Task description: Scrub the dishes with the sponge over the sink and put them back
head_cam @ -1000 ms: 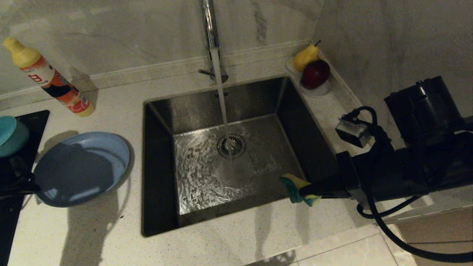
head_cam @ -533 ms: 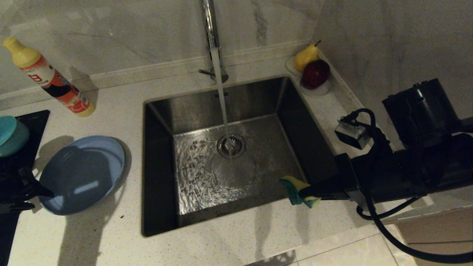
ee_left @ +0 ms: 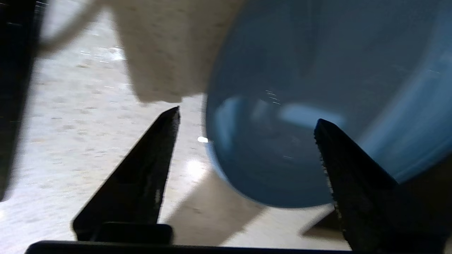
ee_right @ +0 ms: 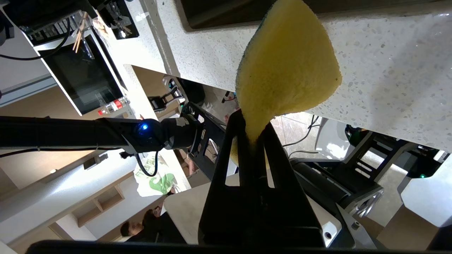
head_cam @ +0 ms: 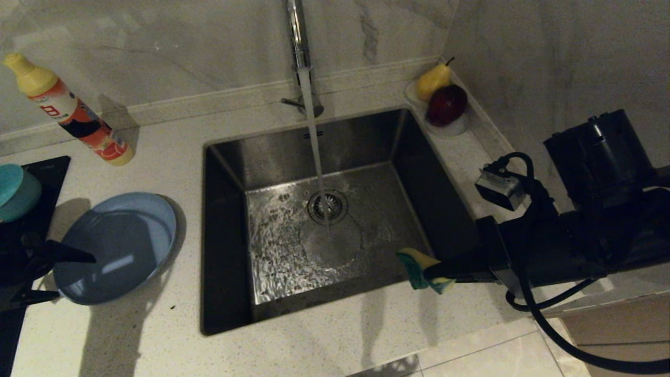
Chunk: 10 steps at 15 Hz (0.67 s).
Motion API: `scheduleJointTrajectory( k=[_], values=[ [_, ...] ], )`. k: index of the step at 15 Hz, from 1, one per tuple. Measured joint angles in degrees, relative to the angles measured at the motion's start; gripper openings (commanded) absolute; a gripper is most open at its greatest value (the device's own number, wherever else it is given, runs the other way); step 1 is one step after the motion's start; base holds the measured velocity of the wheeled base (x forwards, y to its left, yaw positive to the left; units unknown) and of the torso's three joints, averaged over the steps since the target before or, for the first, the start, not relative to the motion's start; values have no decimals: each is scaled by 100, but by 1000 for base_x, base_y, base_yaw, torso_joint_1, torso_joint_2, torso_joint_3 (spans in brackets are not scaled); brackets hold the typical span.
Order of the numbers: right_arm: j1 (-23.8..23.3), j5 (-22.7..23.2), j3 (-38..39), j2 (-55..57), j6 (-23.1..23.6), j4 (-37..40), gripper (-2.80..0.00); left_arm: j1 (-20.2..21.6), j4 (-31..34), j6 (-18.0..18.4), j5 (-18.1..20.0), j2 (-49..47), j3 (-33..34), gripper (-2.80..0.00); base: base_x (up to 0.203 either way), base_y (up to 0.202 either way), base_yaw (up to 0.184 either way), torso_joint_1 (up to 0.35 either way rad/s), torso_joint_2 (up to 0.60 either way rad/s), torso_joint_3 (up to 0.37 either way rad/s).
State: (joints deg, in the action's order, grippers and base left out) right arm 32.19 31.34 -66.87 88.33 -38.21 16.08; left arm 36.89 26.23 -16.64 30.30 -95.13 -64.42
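Fingers of the left gripper spread wide at the plate, one over its rim, one outside, gripping nothing. Slate-blue and round, lying flat on the speckled table left of the sink, so judged put back. Right gripper at the sink's near right corner, fingers clamped on one pinched end of the sponge: soft, porous, yellow with a teal scouring face. Teal bowl left of the plate, apparently yet to be washed; pale-yellow bowl not in view. Brushed-steel basin, rectangular, water from the chrome tap rippling round the round strainer drain. Soap bottle beyond the plate; pear and red fruit at the sink's far right corner.
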Motion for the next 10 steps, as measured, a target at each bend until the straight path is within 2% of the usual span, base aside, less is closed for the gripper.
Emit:
scheduleJointTrajectory(
  k=[2,10],
  values=[
    [0,-6,20,1,0,1,-280,64,-10,-2,188,-26,-18,0,0,0,0,0,0,0],
    [-3,-15,31,11,1,-2,-280,141,-646,6,200,-98,312,0,0,0,0,0,0,0]
  ],
)
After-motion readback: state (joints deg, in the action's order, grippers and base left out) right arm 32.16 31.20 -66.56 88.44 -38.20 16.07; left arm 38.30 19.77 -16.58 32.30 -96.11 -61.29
